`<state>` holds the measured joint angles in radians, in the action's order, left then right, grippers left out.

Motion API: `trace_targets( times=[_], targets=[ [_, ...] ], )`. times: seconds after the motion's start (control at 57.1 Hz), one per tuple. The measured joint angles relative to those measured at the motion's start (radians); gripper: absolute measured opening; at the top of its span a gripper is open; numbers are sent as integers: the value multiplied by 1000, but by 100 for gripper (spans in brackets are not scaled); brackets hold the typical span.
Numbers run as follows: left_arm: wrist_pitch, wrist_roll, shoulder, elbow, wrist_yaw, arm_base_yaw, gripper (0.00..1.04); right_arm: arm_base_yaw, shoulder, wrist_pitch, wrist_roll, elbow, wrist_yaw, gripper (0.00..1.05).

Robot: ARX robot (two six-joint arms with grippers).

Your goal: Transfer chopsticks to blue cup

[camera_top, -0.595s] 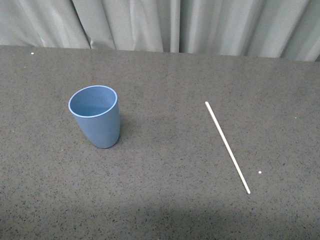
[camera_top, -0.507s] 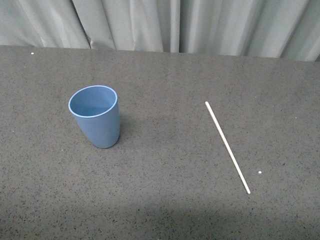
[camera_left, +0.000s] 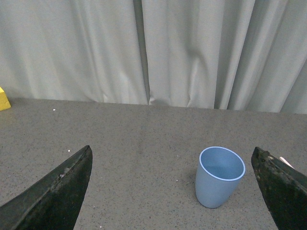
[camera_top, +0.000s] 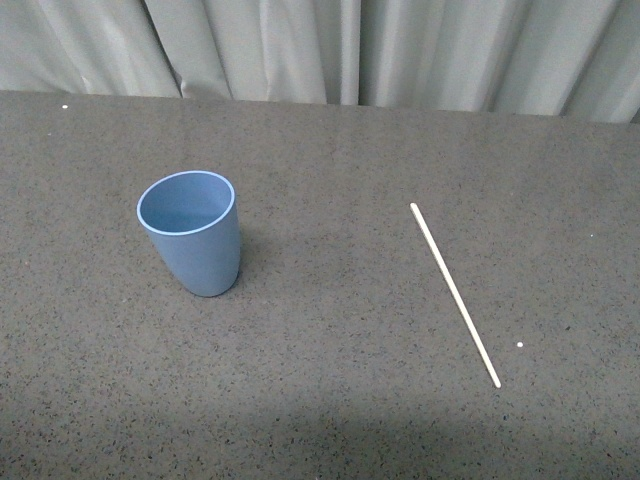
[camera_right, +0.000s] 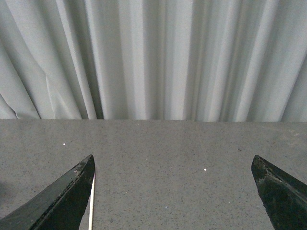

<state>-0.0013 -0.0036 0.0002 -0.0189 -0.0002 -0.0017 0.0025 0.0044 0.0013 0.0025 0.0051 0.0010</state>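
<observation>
The blue cup (camera_top: 196,232) stands upright and empty on the dark speckled table, left of centre in the front view. The chopstick (camera_top: 454,292), one thin cream-white stick, lies flat on the table to the right, well apart from the cup. Neither arm shows in the front view. My left gripper (camera_left: 172,158) is open and empty; the cup (camera_left: 219,176) stands ahead of it, nearer one finger. My right gripper (camera_right: 172,163) is open and empty; the chopstick (camera_right: 91,203) shows as a thin line beside one of its fingers.
A pale grey curtain (camera_top: 340,50) hangs along the table's far edge. A yellow block (camera_left: 4,98) sits at the far side of the table in the left wrist view. Small white specks (camera_top: 520,345) dot the table top.
</observation>
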Motion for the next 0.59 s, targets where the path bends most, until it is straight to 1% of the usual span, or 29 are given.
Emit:
trace_targets(
  times=[0.42,0.455,0.472,0.507,0.542,0.595],
  targets=[
    [0,0,0,0,0,0,98,0,0,0,-1,0,1,95],
    [0,0,0,0,0,0,98,28,21,-27,-35,10,82,95],
    [0,0,0,0,0,0,98,54,48,-44,-62,20,172,95],
    [0,0,0,0,-2,0,98,97,128,-48,-122,35,303,95],
    [0,0,0,0,-2,0,98,121,227,-47,-151,50,357,95],
    [0,0,0,0,-2,0,98,137,393,2,-166,68,336,95]
  ],
)
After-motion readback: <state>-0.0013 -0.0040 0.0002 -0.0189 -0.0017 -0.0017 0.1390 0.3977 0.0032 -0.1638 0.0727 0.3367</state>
